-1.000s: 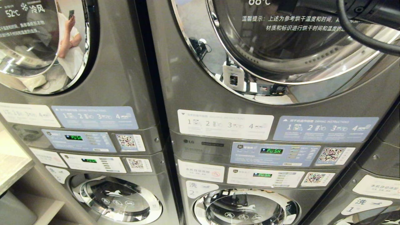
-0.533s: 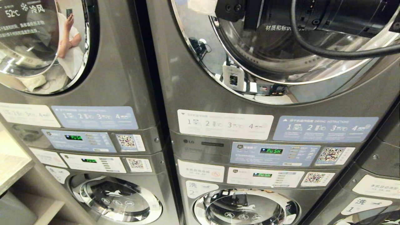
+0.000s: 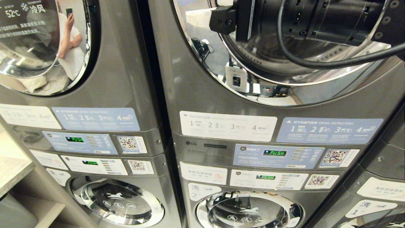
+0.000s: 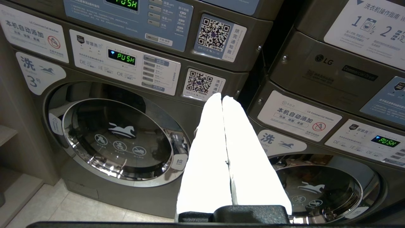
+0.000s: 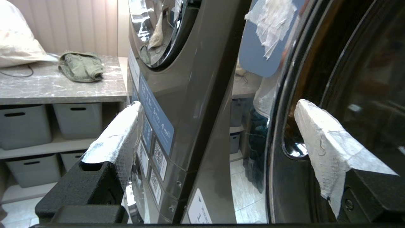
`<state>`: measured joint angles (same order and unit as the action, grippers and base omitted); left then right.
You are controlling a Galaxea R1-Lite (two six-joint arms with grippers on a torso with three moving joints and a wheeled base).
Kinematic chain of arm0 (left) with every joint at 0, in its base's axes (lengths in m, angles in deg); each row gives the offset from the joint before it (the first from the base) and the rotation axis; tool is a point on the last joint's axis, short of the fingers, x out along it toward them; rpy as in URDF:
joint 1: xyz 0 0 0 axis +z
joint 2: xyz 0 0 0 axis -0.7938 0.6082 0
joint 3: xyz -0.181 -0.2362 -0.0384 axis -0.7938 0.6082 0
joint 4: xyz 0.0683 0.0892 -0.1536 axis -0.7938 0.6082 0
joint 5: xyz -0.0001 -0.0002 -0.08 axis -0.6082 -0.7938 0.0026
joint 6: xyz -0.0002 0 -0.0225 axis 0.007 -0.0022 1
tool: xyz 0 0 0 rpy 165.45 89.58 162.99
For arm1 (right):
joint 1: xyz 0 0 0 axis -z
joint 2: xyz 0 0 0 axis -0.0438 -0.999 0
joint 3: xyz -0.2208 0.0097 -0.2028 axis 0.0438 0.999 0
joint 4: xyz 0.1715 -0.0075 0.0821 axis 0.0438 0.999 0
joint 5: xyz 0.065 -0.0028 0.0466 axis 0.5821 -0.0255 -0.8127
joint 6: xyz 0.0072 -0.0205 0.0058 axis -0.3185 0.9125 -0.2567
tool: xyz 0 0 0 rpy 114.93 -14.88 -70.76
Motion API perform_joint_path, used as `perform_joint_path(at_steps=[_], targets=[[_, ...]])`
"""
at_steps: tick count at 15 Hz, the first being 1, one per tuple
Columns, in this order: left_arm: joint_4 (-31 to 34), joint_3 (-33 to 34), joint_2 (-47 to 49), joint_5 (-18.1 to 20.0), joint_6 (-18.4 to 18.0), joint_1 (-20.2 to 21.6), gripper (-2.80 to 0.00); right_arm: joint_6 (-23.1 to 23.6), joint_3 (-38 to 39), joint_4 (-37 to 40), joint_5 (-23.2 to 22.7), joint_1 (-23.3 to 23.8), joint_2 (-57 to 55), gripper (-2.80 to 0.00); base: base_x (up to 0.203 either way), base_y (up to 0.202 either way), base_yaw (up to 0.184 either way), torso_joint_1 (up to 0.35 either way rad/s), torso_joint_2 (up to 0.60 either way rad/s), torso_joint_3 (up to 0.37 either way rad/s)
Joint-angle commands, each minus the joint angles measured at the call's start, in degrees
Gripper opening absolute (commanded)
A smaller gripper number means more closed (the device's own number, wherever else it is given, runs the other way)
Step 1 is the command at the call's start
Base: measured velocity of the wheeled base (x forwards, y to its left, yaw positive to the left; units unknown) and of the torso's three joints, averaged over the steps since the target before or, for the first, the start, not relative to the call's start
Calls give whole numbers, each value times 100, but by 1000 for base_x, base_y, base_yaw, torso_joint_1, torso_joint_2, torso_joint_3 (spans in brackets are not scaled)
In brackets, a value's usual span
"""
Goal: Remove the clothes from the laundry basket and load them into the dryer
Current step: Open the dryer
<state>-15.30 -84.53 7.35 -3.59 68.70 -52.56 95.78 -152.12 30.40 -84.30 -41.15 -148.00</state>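
The dryer (image 3: 202,95) is the upper grey machine in the middle, and its round chrome-ringed door (image 3: 284,66) looks shut. My right arm (image 3: 316,19) reaches leftward across the top of that door. In the right wrist view my right gripper (image 5: 218,104) is open wide and empty. One white-taped finger (image 5: 326,142) lies next to the shiny handle recess (image 5: 292,148) in the dark door rim. My left gripper (image 4: 222,97) is shut on nothing, parked low before the washers. The laundry basket and its clothes are out of view.
Another stacked machine (image 3: 95,79) stands to the left; its glass reflects a person (image 3: 68,34). Washer doors (image 3: 246,212) sit below the control panels (image 3: 278,155). A marble counter (image 5: 63,88) at the side holds an olive garment (image 5: 80,66) and a white bag (image 5: 15,47), with grey bins (image 5: 25,126) underneath.
My right arm has dropped into the head view from the top edge and pushed leftward across the dryer door. The left arm and the machines are as before.
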Motion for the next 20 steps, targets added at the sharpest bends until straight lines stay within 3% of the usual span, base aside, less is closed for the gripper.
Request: perform_joint_path(at_steps=[1, 9, 20], targets=[[-4, 176, 0, -6, 10, -4, -280, 9, -11, -11, -6, -3, -44, 0, 0, 0, 0, 0, 0, 0], [-4, 176, 0, -6, 10, 2, -280, 9, -20, -229, 322, -4, -205, 0, 0, 0, 0, 0, 0, 0], [-4, 176, 0, -6, 10, 2, -280, -23, -55, -453, 289, -161, -424, 0, 0, 0, 0, 0, 0, 0]])
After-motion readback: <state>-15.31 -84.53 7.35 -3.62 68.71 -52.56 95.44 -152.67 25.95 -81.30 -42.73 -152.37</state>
